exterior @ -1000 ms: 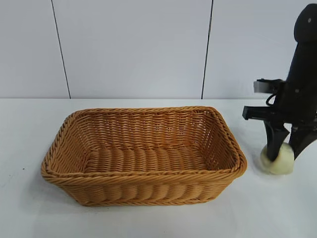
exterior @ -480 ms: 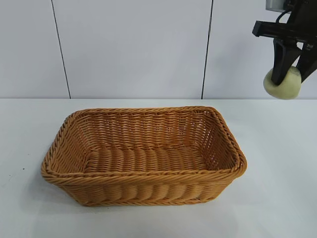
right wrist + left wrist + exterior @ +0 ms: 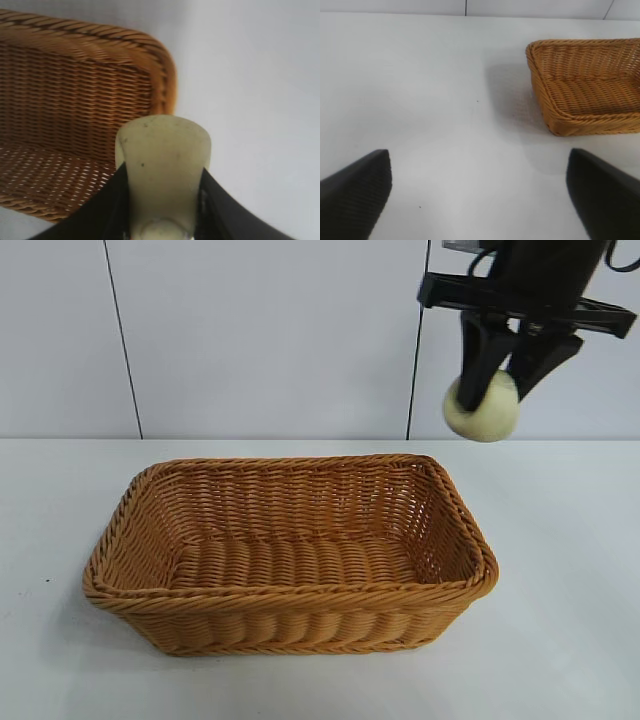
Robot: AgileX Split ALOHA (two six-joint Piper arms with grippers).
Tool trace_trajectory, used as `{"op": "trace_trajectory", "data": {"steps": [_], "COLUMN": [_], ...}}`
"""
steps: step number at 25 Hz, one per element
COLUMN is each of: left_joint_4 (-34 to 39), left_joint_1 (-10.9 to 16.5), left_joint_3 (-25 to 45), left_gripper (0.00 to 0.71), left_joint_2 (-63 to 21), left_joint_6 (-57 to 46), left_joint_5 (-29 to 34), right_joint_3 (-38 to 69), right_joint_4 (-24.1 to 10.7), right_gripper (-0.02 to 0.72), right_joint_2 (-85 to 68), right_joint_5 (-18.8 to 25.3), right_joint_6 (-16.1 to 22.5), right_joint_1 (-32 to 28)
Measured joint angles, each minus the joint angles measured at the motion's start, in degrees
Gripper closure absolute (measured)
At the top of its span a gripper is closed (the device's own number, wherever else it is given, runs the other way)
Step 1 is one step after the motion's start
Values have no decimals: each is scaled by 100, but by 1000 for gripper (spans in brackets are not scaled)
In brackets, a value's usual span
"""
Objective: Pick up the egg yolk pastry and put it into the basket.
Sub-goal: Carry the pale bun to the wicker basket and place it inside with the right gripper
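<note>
Since the earlier frames the right gripper [image 3: 497, 380] has carried the egg yolk pastry [image 3: 482, 408] off the tabletop at the lower right of the exterior view and across to the upper right, now high above the table and just outside the near right corner of the wicker basket [image 3: 290, 602]. Pastry is clenched between the two dark fingers, pale dome hanging below them; the right wrist view shows the same, pastry [image 3: 163, 165] pinched at both sides with the basket's braided rim [image 3: 165, 70] just beyond it. Step in hand: transport, lift done, placing not yet. Next move, as I judge it: carry further toward frame left until the pastry sits over the basket's woven floor, then lower past the rim and let go. Chief obstacle is that right-hand rim and sloping wall; descending too soon could set the pastry on the rim or outside it. Basket is empty, nothing else on the white table [image 3: 560, 640]. Left gripper [image 3: 480, 195] is parked well to the side, fingers spread wide and holding nothing, basket [image 3: 585, 85] in the upper right of its view.
</note>
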Motion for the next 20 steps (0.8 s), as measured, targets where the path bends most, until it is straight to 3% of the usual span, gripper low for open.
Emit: {"op": "trace_trajectory", "data": {"steps": [9, 20], "left_joint_4": [0, 0], "left_joint_1": [0, 0], "left_joint_3": [0, 0], "left_gripper": [14, 14], "left_joint_2": [0, 0], "left_joint_6": [0, 0], "left_joint_5": [0, 0], "right_joint_3": [0, 0], "right_joint_4": [46, -72], "right_gripper": [472, 472], "right_joint_2": [63, 1278], "right_joint_5": [-1071, -1867], "right_joint_6": [413, 486], "right_joint_1": [1365, 1645]}}
